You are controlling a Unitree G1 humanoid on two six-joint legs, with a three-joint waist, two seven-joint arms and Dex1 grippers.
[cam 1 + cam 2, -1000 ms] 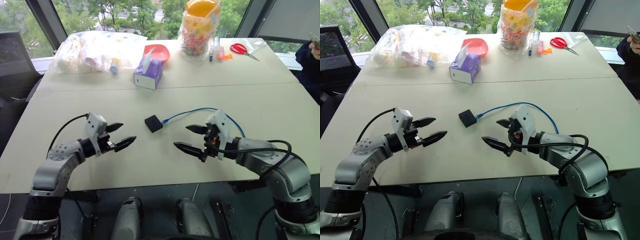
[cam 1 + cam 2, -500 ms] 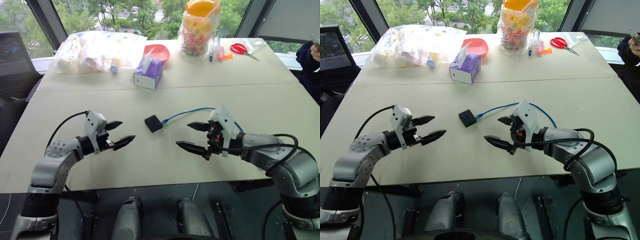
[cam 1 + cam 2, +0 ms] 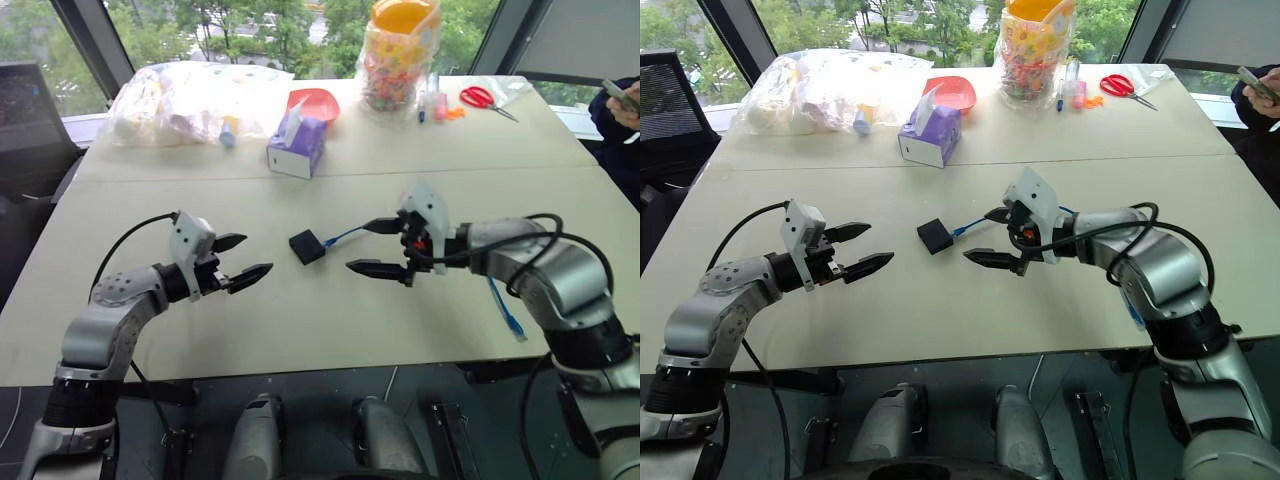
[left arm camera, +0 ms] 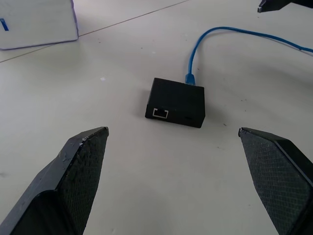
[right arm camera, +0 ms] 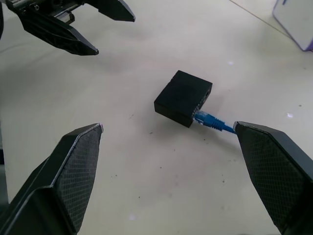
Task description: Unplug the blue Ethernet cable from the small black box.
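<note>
The small black box point(image 3: 307, 246) lies flat on the beige table point(image 3: 300, 320) between my two grippers. The blue Ethernet cable point(image 3: 341, 236) is plugged into the box's right side; the plug point(image 5: 209, 119) sits in its port. The cable runs under my right arm and ends just short of the table's near edge point(image 3: 507, 312). My left gripper point(image 3: 256, 256) hovers open a short way left of the box, pointing at it. My right gripper point(image 3: 357, 247) stands open just right of the box, its far finger above the cable near the plug, touching nothing. A free port point(image 4: 160, 112) faces the left gripper.
A purple tissue box point(image 3: 297, 148), a red bowl point(image 3: 317, 102), a full plastic bag point(image 3: 195, 98), a jar of sweets point(image 3: 400, 55) and red scissors point(image 3: 484, 97) stand at the back. A person's hand with a phone point(image 3: 622, 98) is at the far right.
My right gripper has moved forward and to the left, rolling a little, until its far finger stands over the cable beside the box. The left gripper has kept its place.
</note>
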